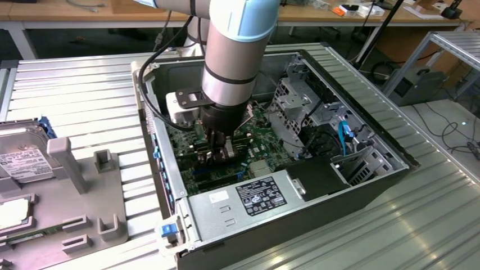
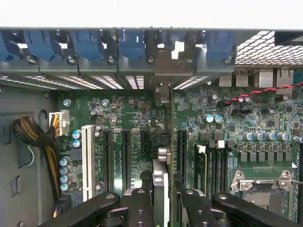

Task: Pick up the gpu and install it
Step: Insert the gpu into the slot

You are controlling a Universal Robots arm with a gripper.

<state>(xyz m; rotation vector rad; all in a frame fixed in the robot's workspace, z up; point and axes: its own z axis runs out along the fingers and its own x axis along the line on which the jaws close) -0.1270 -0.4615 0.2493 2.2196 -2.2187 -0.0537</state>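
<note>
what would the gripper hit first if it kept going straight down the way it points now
Probably the motherboard inside the open computer case. The gripper points down at it with the gpu edge-on between its fingers, so the card would likely meet a black slot first; depth is unclear.

My arm [image 1: 234, 50] reaches down almost vertically from the top of the exterior view, the silver forearm ending in a black wrist section. My gripper [image 1: 222, 153] points straight down, low inside the open case. In the wrist view my black fingers [image 2: 142, 208] are closed in from both sides on the gpu [image 2: 160, 189], which stands on edge between them.
</note>
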